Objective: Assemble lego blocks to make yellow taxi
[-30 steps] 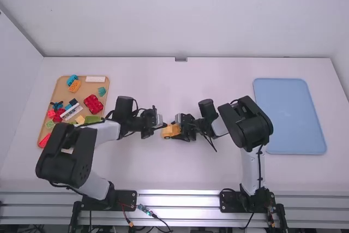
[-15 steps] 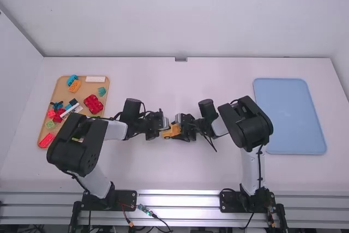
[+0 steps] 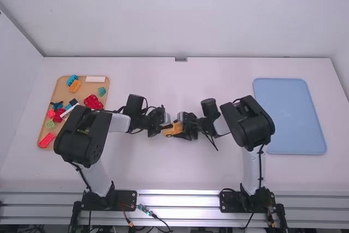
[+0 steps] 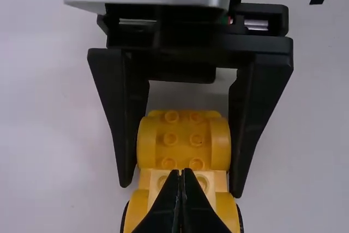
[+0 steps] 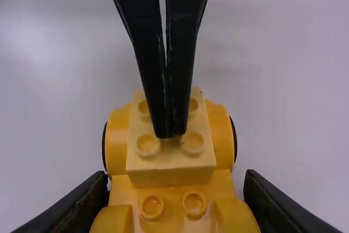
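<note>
Pressing pale block (image 5: 170, 175) onto taxi (image 4: 188, 135) looks like step in hand. Left tool (image 4: 181, 172): fingers together, tips on pale block. Right tool (image 5: 175, 177): gripping taxi by sides, mid-surface (image 3: 163, 173). Next, likely: straight push until seated, then lift clear.

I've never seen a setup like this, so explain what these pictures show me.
These are two robot arms at a white table. One picture is taken from above and behind them, the others from their wrists. The right gripper holds a partly built yellow toy car between its two fingers. The left gripper has its two fingers closed together at the car's pale yellow block. On the robot's left lies a tan tray of colourful building blocks; on its right, a blue tray.
</note>
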Robot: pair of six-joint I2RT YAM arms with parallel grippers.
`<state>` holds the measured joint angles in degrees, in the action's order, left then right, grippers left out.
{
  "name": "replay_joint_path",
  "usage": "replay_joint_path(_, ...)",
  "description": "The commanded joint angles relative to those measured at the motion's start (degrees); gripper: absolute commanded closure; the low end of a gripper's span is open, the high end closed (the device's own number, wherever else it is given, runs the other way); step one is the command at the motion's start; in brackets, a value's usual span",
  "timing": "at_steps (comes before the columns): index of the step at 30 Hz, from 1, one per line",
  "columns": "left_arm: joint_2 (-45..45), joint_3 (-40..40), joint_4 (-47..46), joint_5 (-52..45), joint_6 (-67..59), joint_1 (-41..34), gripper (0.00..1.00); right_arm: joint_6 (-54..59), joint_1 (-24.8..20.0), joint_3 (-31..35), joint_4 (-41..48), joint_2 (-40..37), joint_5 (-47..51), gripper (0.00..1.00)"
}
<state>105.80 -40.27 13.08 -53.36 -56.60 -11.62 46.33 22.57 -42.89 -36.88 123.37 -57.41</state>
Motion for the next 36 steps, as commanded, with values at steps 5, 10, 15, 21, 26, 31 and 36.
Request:
replay_joint_path(5,5.77,1.73,-1.99,15.93,1.44,-0.33,0.98,-1.01,-1.22,-1.79,-0.08,0.91,-1.36,0.49)
replay_joint_path(10,6.82,0.15,-3.13,14.88,1.73,-0.37,0.98,-1.12,-1.20,-1.73,-0.34,0.91,-1.29,0.49)
replay_joint_path(15,6.80,-1.70,-4.07,10.32,0.35,-0.28,0.98,-1.10,-1.20,-1.77,-0.60,0.91,-1.29,0.49)
replay_joint_path(21,3.52,-4.85,-4.94,4.28,1.03,1.95,0.98,-1.12,-1.20,-2.01,-0.65,0.91,-1.25,0.49)
replay_joint_path(26,-3.34,-8.31,-8.24,-3.02,-0.15,5.03,0.98,-1.14,-1.20,-2.97,-0.14,0.91,-1.27,0.49)
replay_joint_path(31,-9.00,-11.52,-7.21,-11.37,3.10,10.05,0.98,-1.17,-1.20,-3.06,-0.12,0.91,-0.39,0.49)
replay_joint_path(36,-9.83,-16.26,-6.91,-9.64,14.71,15.41,0.98,-4.16,-1.20,-2.95,-0.12,0.91,3.85,0.48)
